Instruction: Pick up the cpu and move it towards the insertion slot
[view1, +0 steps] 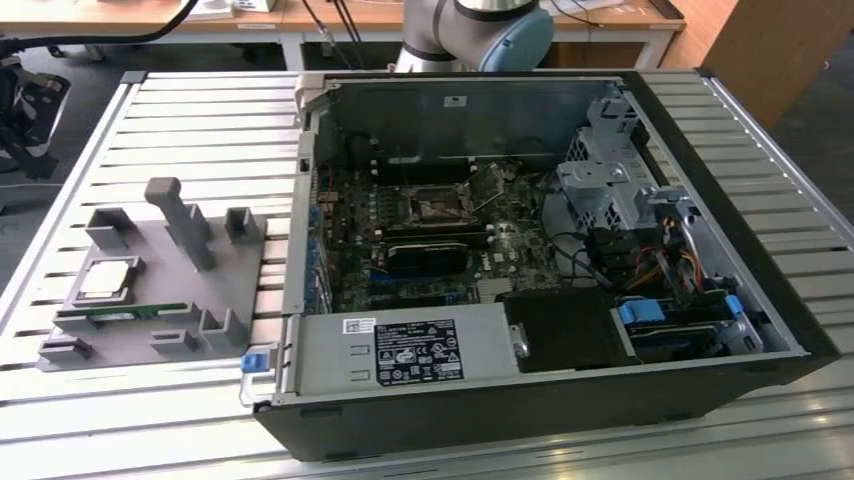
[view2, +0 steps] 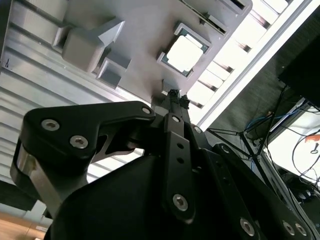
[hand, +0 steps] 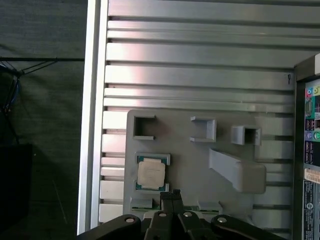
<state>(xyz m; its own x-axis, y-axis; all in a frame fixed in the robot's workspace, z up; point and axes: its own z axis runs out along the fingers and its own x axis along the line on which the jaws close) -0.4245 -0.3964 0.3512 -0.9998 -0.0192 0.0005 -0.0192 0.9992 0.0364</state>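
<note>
Over the grey holder plate (hand: 185, 165) on the slatted table (view1: 200, 120), your gripper (hand: 170, 194) hangs with its tips drawn together and nothing between them. It is empty and clenched, not grasping.

Well below the tips, the cpu (hand: 150, 173) lies flat in its shallow pocket, shiny top up. In the first wrist view the tips sit off one edge of the chip rather than over its middle. In the exterior view you can see the cpu (view1: 110, 279) at the left, with a green memory stick (view1: 127, 313) just beside it on the same plate and a tall grey post (view1: 180, 220) standing near.

The insertion slot (view1: 437, 207) is well apart from all this, deep inside the open computer case (view1: 747, 330), with walls on every side.

By my judgement, the pick-up has not begun, so the risks are all ahead of you:
- Tips brought down closed and off-centre would strike the metal lid or the pocket's raised corners instead of straddling the chip.
- The chip is thin and sits low in its pocket, so a shallow grip could let it tilt or slip out.
- A sideways move made too low could catch the post.
- A low carry could clip the case wall between the plate and the slot.
</note>
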